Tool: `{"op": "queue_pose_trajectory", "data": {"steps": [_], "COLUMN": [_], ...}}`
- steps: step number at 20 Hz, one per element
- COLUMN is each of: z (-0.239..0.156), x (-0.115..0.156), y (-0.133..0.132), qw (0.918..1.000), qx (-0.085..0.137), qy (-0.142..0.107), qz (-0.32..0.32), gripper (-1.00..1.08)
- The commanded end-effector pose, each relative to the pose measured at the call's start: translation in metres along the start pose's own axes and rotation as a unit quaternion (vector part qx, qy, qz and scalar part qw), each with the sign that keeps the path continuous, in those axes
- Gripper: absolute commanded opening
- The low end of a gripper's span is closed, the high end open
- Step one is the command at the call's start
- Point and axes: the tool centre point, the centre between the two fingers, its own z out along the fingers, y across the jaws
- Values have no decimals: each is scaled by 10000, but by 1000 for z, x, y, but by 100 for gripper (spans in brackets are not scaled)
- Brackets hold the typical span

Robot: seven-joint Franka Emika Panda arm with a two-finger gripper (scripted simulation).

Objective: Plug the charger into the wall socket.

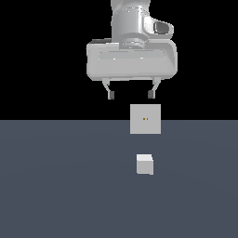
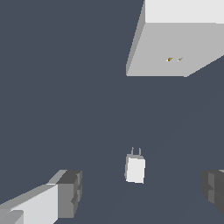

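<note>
The charger (image 1: 145, 164) is a small white-grey cube lying on the dark floor, in front of the wall socket. In the wrist view the charger (image 2: 135, 169) shows two thin prongs pointing toward the socket. The wall socket (image 1: 145, 119) is a flat light-grey square plate standing upright, with two tiny orange dots at its centre; the wrist view shows the wall socket (image 2: 175, 50) as a thicker block. My gripper (image 1: 131, 95) hangs open, high above the floor and apart from both. Nothing is between its fingers (image 2: 70, 192).
A flat dark grey-blue floor (image 1: 56, 186) fills the lower half of the exterior view, with black background above it. No other objects show.
</note>
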Motion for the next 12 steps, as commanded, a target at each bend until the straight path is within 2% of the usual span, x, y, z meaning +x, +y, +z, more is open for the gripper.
{"op": "queue_pose_trajectory", "data": {"steps": [1,12], "z": [6,37], "x": [-6,-29], "y": [2,11], "qw": [9999,9971], "qx": [-6,-33], "qy": [124,705], "qz": [48,269], "gripper": [100,100]}}
